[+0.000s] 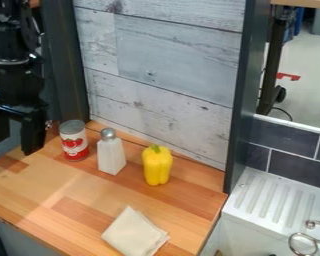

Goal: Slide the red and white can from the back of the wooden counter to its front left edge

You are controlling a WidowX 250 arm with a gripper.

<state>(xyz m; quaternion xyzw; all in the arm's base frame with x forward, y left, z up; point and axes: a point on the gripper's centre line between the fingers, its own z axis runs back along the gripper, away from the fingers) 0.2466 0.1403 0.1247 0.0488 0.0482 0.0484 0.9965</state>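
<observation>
At the left edge of the camera view the black gripper (pixel 14 137) hangs down, its two fingers spread apart with nothing between them. Nearest to it, just right of its right finger, a red and white can (pixel 74 141) stands upright on the wooden counter (pixel 62 187). Beside the can stands a white shaker (pixel 111 154) with a grey metal top. Further right is a yellow bell pepper (pixel 156 165) with a green stem, upright. A folded cream cloth (pixel 135 233) lies near the counter's front edge.
A panel of grey-white wood planks (pixel 169 65) rises behind the counter, between dark posts. On the right are a white ridged drainboard (pixel 273 200), metal rings (pixel 303 243) and dark wall tiles (pixel 293 150).
</observation>
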